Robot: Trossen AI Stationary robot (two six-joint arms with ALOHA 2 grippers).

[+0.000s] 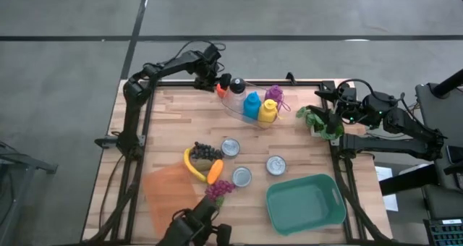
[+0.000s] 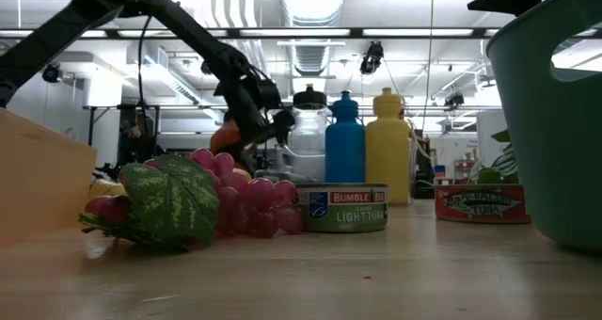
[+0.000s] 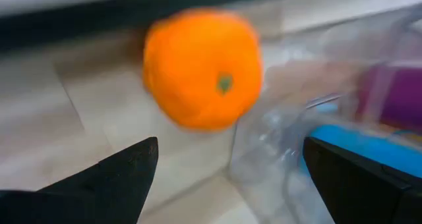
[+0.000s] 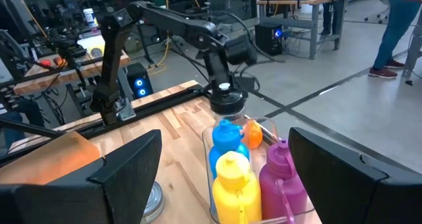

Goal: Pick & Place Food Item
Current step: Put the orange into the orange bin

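Left tool is at the far edge of the desk, fingers spread apart and holding nothing. The orange sits straight ahead of it, centred in the gap between the two fingers but still beyond their tips (no contact visible in the left wrist view). From overhead the orange lies just on the near side of that tool, tucked against the left end of the clear bin that holds the bottles. So the approach line runs along the bin wall: the finger on the bin side has little room, and I'd guess it could clip the plastic. The orange is round, so no long axis to align to.

The teal tub at the near right looks like the likely drop spot, well apart from the orange.

Right tool waits at the right desk edge, fingers spread, empty. The left arm is clearly nearer.
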